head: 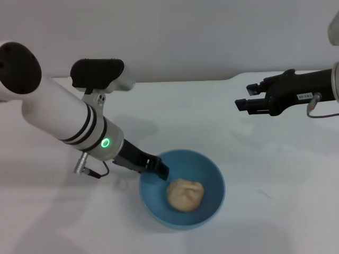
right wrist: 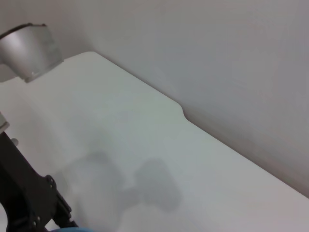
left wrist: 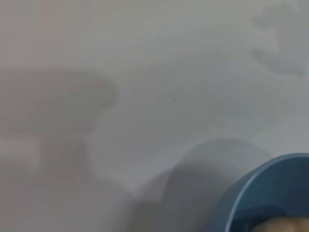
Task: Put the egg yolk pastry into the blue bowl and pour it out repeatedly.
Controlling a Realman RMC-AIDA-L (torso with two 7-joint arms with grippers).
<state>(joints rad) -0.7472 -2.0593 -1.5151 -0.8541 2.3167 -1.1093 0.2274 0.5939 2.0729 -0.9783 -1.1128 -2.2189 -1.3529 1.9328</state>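
The egg yolk pastry [head: 185, 194] lies inside the blue bowl [head: 212, 166], resting on the bowl's floor a little toward the side away from the left gripper [head: 158, 166]. That gripper reaches down at a slant from the left arm, and its dark fingers meet the bowl's near rim; they appear to be opening over the rim, not gripping the wall, though the head view does not show the contact clearly enough to be certain. The bowl sits level on the white table [head: 275, 211]. In the left wrist view only a curved piece of the bowl's rim [left wrist: 270, 183] and a sliver of the pastry [left wrist: 285, 224] show just ahead of the gripper.

The right gripper [head: 249, 101] hangs above the table well away from the bowl, off to the far side from the left gripper, its fingers held a modest gap apart and holding nothing.

The placing half of the task looks done, so the left gripper drawing back seems next. In any later pour the risks would lie in a single-edge hold: the bowl is smooth and glossy, and gripped at one point it could pivot or slip out as it tilts. A fast tip could send the round pastry rolling across the bare table, perhaps toward its edge. The soft dough might also stick to the bowl and fail to drop.
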